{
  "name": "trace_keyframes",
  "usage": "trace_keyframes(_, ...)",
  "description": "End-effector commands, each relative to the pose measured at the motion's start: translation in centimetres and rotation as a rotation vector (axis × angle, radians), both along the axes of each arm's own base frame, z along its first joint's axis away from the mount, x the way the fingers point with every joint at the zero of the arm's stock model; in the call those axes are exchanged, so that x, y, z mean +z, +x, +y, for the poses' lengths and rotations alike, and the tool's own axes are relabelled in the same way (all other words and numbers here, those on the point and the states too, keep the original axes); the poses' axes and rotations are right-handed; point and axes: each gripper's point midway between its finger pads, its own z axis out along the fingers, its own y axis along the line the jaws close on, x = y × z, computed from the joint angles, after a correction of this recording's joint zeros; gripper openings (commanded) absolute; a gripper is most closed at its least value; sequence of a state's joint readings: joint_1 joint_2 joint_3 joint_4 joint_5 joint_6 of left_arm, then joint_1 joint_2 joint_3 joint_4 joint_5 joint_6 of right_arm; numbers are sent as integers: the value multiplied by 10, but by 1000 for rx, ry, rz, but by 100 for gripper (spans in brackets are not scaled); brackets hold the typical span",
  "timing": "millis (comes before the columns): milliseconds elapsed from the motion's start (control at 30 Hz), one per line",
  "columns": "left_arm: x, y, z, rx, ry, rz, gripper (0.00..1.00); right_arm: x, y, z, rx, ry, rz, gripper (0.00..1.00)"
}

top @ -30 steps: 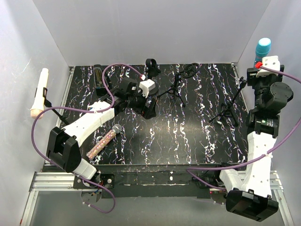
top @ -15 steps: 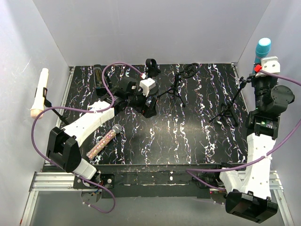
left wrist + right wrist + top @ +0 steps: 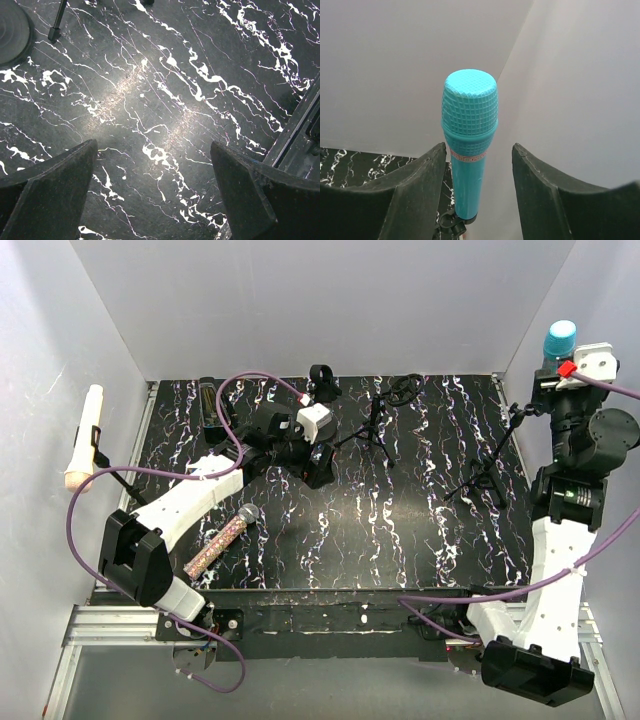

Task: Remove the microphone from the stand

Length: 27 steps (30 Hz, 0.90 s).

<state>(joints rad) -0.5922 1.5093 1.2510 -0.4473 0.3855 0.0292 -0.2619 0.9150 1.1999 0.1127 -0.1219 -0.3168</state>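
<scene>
Right arm (image 3: 560, 540) has risen; right gripper (image 3: 479, 146) spread astride teal microphone (image 3: 470, 125), not gripping. Left gripper (image 3: 152, 145) open, empty. Three microphones total.

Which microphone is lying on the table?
The glittery microphone at front left lies flat on the table; the teal microphone and the white microphone are held up off it.

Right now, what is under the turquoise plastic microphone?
Under the turquoise microphone, a black stand clip sits at its bottom end, with the black white-veined marble tabletop below. The rest of the stand is in plain view to the left of the right arm.
</scene>
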Motion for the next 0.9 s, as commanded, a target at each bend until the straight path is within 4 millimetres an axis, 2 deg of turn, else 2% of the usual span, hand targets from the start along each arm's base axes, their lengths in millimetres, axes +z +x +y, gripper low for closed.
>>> trace_keyframes(0, 21, -3, 1, -3, -41, -56, 96, 10, 4, 0, 8, 13, 6, 64)
trace_keyframes(333, 19, 1, 0, -3, -34, -53, 96, 12, 34, -2, 34, -84, -73, 65)
trace_keyframes(467, 20, 3, -2, -9, -33, -54, 96, 9, 33, -2, 30, -96, -74, 58)
trace_keyframes(600, 20, 2, -2, -3, -33, -47, 96, 8, 30, -6, 2, -99, -75, 40)
trace_keyframes(667, 20, 2, -2, -8, -35, -46, 96, 14, 26, -4, 4, -105, -94, 30)
trace_keyframes(867, 20, 0, -1, -9, -33, -39, 96, 27, 16, 3, 32, -90, -111, 11)
